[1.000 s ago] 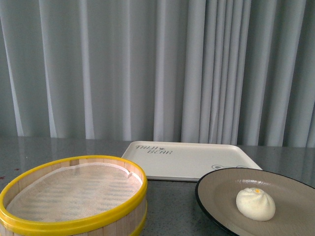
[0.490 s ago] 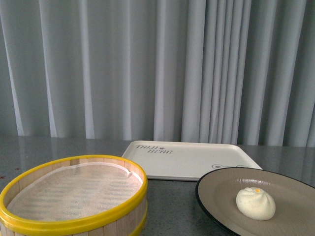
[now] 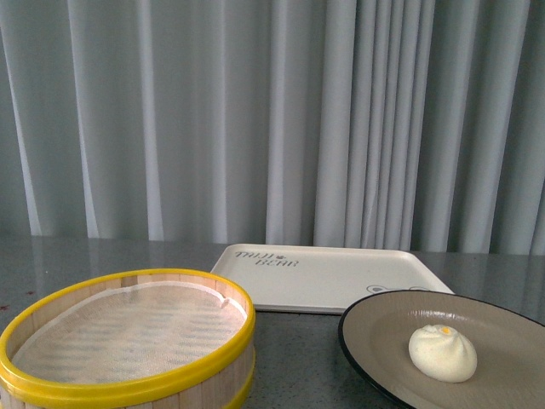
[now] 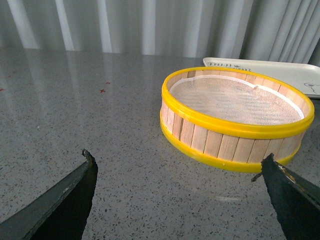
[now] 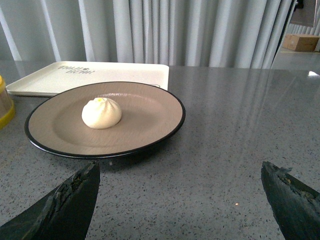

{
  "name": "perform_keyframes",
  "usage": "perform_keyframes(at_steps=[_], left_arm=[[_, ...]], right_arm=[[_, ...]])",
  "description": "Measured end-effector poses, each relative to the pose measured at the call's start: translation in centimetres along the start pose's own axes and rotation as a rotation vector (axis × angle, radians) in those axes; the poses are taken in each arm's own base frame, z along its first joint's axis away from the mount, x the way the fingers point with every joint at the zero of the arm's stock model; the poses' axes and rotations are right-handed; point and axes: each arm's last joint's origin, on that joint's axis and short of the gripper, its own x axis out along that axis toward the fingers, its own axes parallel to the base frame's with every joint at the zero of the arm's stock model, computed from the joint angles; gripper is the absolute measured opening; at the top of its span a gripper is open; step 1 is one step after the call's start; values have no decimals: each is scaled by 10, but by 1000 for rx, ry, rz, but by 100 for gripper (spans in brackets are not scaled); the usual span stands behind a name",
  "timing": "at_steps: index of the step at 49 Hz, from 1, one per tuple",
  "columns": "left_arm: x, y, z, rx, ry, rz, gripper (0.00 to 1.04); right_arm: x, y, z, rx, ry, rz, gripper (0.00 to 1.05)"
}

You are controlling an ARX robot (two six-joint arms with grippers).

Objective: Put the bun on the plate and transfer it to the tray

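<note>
The bun [image 3: 442, 353] sits on the plate [image 3: 381, 334] near the tray [image 3: 332, 278], and the left gripper [image 4: 176, 156] and right gripper [image 5: 178, 167] are wide open, holding nothing, so the right one should pinch the rim and lift flat.

bun [image 3: 442, 353]: one, lower right of the frame
plate [image 3: 383, 328]: one, lower right
tray [image 3: 332, 277]: one, centre
steamer basket [image 3: 136, 391]: one, lower left
grippers: two, left gripper [image 4: 177, 156] and right gripper [image 5: 180, 165]
</note>
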Motion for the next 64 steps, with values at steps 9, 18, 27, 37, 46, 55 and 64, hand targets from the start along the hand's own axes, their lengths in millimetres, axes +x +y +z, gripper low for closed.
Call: perform_keyframes(at_steps=[9, 18, 27, 37, 46, 55, 64], left_arm=[[0, 0, 0, 0, 0, 0, 98], [0, 0, 0, 0, 0, 2, 98], [0, 0, 0, 0, 0, 2, 98], [0, 0, 0, 0, 0, 0, 98], [0, 0, 0, 0, 0, 0, 98], [0, 0, 0, 0, 0, 0, 98], [0, 0, 0, 0, 0, 0, 98]], right_arm=[[0, 0, 0, 0, 0, 0, 96], [8, 2, 18, -85, -12, -252, 96], [11, 9, 54, -502, -6, 21, 96], [13, 12, 35, -828, 239, 403, 96], [32, 1, 32, -1091, 244, 515, 96], [55, -7, 42, -1299, 209, 622, 96], [74, -9, 44, -1491, 157, 748, 96]])
